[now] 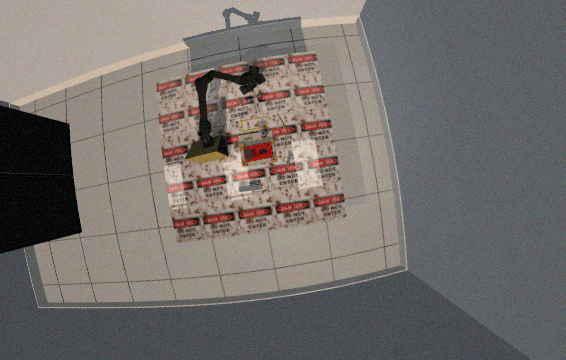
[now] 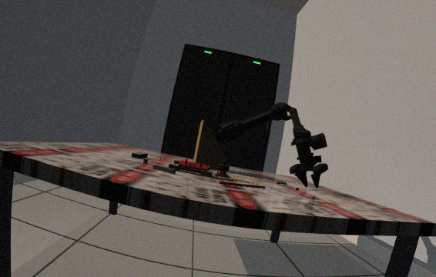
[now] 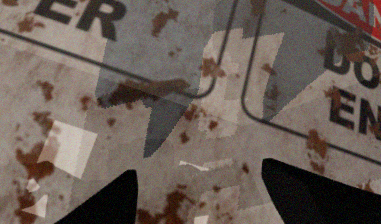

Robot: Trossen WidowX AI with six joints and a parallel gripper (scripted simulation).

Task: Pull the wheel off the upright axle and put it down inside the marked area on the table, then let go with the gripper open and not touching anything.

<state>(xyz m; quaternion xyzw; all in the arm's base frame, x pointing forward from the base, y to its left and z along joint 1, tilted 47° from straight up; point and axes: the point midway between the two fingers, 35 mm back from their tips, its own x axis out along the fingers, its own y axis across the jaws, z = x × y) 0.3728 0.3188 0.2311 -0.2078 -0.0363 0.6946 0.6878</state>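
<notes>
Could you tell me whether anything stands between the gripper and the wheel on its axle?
Nothing visible does: the open gripper hangs over the table, and only low flat strips lie toward the wheel.

A black cabinet (image 2: 222, 108) with two green lights is standing behind the worktop (image 2: 87, 181), which is showing rusty danger signs.

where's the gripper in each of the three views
Top: the gripper is in the upper middle, at the arm's far end over the table's back edge.
Exterior: right of centre, the gripper hangs open just above the table.
Wrist: only its two dark fingertips show along the bottom edge.
Shared landmark: the table's sign-printed top.
</notes>
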